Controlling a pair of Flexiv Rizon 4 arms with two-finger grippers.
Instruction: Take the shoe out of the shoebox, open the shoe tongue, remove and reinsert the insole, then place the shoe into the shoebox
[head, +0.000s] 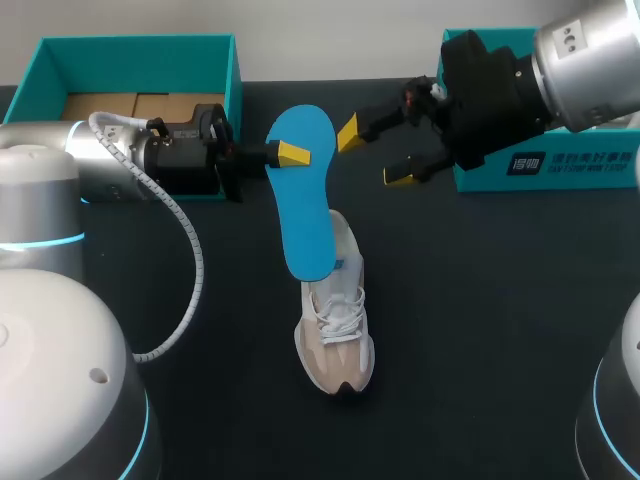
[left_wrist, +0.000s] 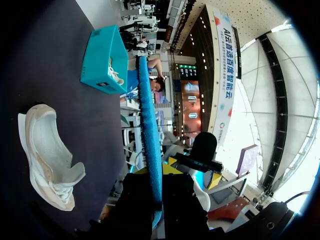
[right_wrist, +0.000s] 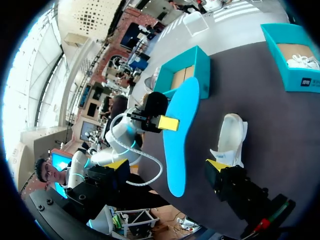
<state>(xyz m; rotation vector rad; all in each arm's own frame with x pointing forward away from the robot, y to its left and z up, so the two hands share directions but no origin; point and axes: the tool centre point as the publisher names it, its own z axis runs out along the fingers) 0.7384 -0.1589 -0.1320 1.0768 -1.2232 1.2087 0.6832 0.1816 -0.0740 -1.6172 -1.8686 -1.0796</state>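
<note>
Nearest the head camera is the left arm's white housing (head: 50, 380), at seven o'clock, with a ribbed white hose (head: 190, 260) looping off it. The left gripper (head: 285, 153) is clamped on the blue insole (head: 305, 190). One yellow finger (head: 292, 152) presses its near face, and the left wrist view shows the insole (left_wrist: 150, 125) edge-on between the two fingers of that gripper (left_wrist: 157, 187). The insole hangs lengthwise, its upper end at twelve o'clock and its lower end over the collar of the shoe (head: 335, 330). The white and beige shoe stands on the dark table (head: 480, 330) with its toe pointing to six o'clock. The right gripper (head: 374, 155) comes in from two o'clock with its fingers spread wide and nothing between them. Its upper tip is just beside the insole's edge. At ten o'clock sits the teal shoebox (head: 130, 55), open, with bare cardboard inside. At two o'clock a second teal box (head: 560, 170) carries dark print on its side. The right wrist view shows another white shoe (right_wrist: 300, 61) inside that box.
</note>
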